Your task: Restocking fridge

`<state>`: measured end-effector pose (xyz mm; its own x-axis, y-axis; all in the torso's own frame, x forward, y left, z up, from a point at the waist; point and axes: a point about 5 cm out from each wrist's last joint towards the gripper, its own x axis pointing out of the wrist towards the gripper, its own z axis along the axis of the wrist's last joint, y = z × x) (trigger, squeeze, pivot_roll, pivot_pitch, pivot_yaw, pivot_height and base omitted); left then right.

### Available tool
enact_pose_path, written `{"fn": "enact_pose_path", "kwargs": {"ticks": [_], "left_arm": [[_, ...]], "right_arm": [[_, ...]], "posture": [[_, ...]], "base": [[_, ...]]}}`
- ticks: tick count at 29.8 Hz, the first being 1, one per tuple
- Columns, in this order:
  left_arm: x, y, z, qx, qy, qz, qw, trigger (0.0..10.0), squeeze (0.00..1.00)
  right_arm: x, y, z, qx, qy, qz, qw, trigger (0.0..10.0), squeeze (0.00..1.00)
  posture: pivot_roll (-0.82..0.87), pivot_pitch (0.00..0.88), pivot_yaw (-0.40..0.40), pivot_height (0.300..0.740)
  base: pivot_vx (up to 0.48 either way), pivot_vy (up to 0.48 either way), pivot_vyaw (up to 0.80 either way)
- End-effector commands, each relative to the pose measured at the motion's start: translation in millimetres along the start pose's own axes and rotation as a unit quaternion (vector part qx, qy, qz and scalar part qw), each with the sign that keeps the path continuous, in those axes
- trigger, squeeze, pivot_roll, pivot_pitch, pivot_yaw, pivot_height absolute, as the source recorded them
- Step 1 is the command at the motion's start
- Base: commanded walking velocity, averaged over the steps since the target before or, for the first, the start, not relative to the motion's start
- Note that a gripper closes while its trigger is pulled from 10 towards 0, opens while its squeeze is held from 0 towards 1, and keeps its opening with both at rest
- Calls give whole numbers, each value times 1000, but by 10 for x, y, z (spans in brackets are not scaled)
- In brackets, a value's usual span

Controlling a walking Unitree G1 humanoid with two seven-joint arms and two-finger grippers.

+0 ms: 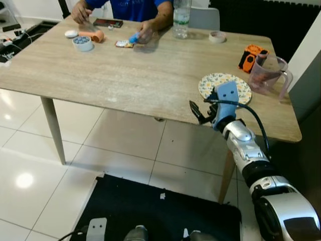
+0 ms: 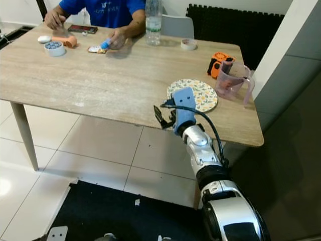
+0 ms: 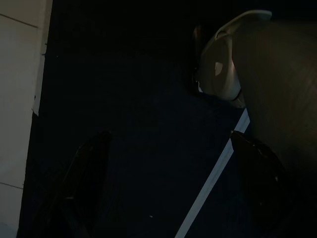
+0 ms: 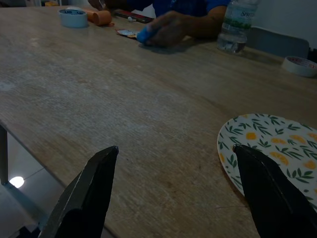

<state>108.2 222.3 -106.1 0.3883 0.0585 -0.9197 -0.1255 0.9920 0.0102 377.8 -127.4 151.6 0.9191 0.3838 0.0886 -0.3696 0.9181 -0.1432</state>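
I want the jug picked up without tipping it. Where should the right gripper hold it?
Probably by the handle, which juts from the upright jug toward the table's right edge. Come from that side, clear of the plate; the open right gripper is still short of the jug.

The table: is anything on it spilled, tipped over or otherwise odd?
Nothing stands out. The patterned plate lies flat near the table's front edge, the clear jug and water bottle stand upright, and the right gripper hovers open by that edge.

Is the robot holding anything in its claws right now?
No. The right tool is open and empty at the table edge near the flowered plate. The left tool hangs open, holding nothing.
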Motion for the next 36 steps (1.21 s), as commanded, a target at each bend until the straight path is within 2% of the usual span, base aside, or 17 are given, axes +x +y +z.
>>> {"fn": "enact_pose_path", "kwargs": {"ticks": [1,36], "left_arm": [[-16,57,-41,-5,2,3,1000,10000,0],[-15,84,15,16,-3,-3,1000,10000,0]], "right_arm": [[-13,13,-3,-6,1,2,1000,10000,0],[-44,9,-28,-32,9,12,999,10000,0]], "posture": [[2,92,-19,740],[-1,57,-18,740]], "base": [[247,0,0],[356,0,0]]}}
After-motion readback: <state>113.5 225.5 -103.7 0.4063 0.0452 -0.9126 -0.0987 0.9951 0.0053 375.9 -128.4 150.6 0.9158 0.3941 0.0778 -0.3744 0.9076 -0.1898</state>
